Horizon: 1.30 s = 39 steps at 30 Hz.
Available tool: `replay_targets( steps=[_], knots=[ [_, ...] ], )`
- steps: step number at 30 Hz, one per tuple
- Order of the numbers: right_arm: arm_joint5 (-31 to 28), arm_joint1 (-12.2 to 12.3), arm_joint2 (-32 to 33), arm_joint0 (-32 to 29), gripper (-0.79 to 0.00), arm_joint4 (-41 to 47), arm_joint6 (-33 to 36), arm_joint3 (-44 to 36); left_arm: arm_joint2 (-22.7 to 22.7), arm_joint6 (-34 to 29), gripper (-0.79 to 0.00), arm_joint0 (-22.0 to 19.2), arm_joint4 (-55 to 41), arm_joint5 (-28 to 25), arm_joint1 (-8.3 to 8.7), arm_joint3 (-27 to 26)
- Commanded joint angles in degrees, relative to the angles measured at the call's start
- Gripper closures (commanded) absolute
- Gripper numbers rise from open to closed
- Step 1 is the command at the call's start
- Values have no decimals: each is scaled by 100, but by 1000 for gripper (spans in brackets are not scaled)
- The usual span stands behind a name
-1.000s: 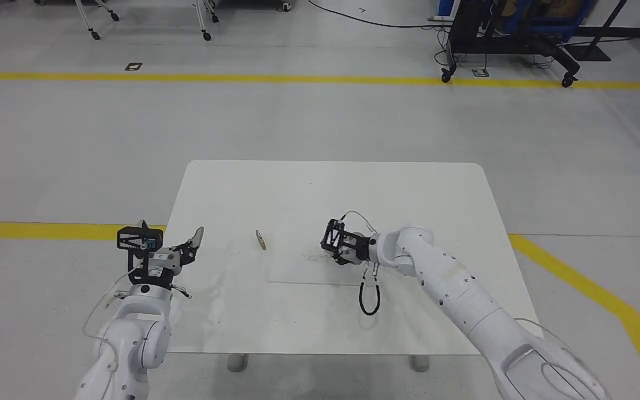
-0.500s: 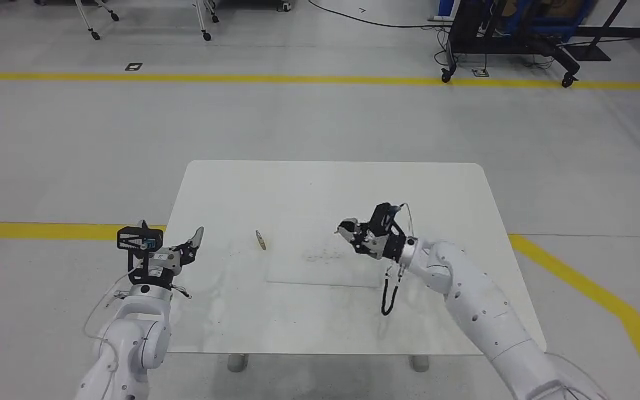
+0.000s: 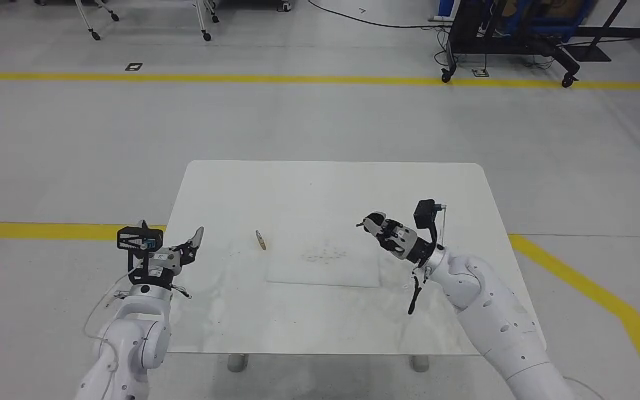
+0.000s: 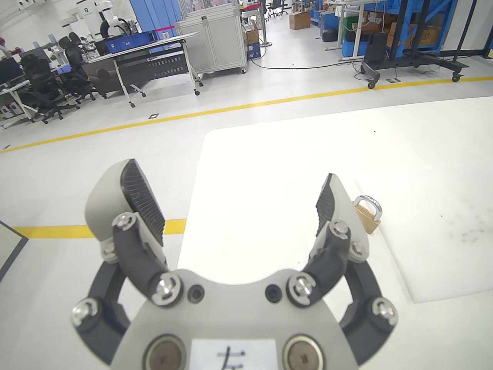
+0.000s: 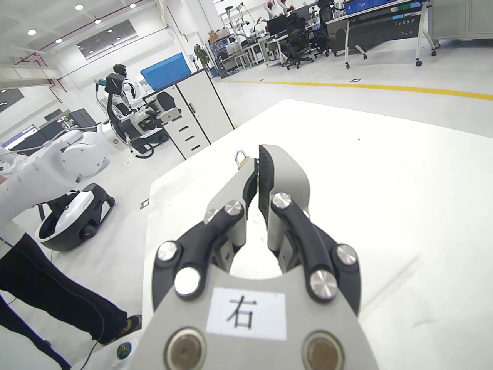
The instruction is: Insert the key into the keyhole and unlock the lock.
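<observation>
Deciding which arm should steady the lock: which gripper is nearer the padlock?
Left. The left gripper, open, is at the edge of the table close to the padlock; the right gripper, shut, is farther away, past the middle.

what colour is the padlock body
The padlock body is brass gold, its shackle silver; clearest in the left wrist view.

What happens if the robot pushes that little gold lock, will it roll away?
Probably not. The padlock has a boxy, flat-sided body, so it would likely slide rather than roll on the smooth white table. Its metal look suggests it's stiff and heavy for its size.
</observation>
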Motion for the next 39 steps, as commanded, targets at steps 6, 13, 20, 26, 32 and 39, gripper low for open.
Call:
replay_targets(
  steps=[6, 13, 20, 26, 32, 39],
  knots=[
    [0, 0, 0, 0, 0, 1, 0, 0, 0, 0, -785, 0, 0, 0, 0, 0],
    [319, -137, -333, 81, 0, 1803, 416, 326, 85, 408, -785, -10, -1725, 395, -138, -306],
    [628, -209, -478, 423, 0, 3766, 1475, 585, 212, 1197, -785, 11, -3677, 664, -306, -578],
    [628, -209, -478, 423, 0, 3766, 1475, 585, 209, 1394, -785, 36, -5125, 442, -391, -728],
    [646, -312, -743, 432, 0, 4990, 1901, 578, 508, 1354, -785, 52, -8061, -446, -571, -624],
    [479, -503, -1267, 840, 0, 6758, 3222, 752, 1360, -408, -785, -774, -8856, -226, -629, 60]
  ],
)
